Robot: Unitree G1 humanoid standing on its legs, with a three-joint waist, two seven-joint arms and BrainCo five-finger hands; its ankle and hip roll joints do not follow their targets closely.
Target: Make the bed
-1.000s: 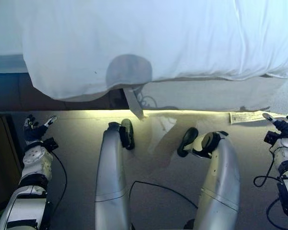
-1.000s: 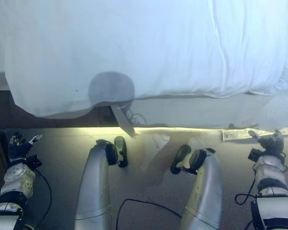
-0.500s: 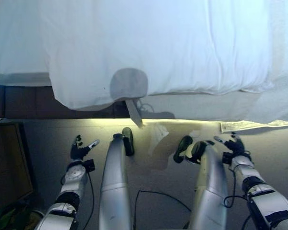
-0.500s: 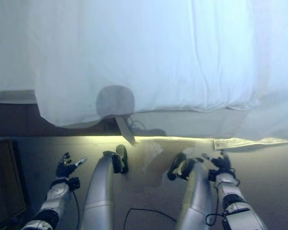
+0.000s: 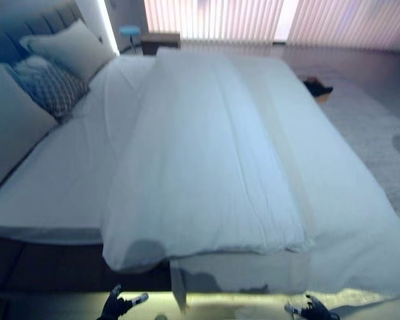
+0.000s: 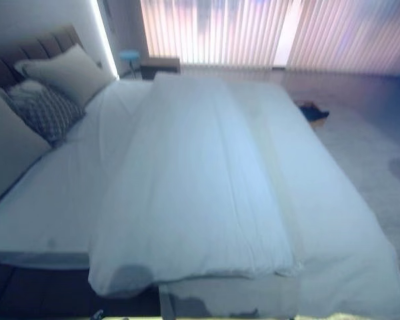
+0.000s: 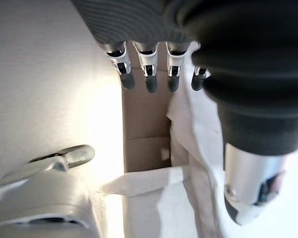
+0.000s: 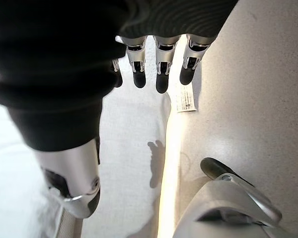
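White duvet lies folded in a long band down the middle of the bed, long axis from near edge to far edge; its left near corner overhangs the near edge just ahead of the left hand. Right hand is below the duvet's right near corner; both hands low, fingers straight, holding nothing. A small white tag shows past the right fingers, print unreadable.

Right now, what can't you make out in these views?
- Left hand and right hand: cut off by the left eye view's bottom edge; the wrist views show straight fingers holding nothing.
- Bed base and floor at its foot: base partly hidden under the overhanging duvet, floor mostly cut off by the left eye view's bottom edge.
- Dark thing on the floor past the bed: too small to identify.
- Pillows: partly cut off by the left edge.
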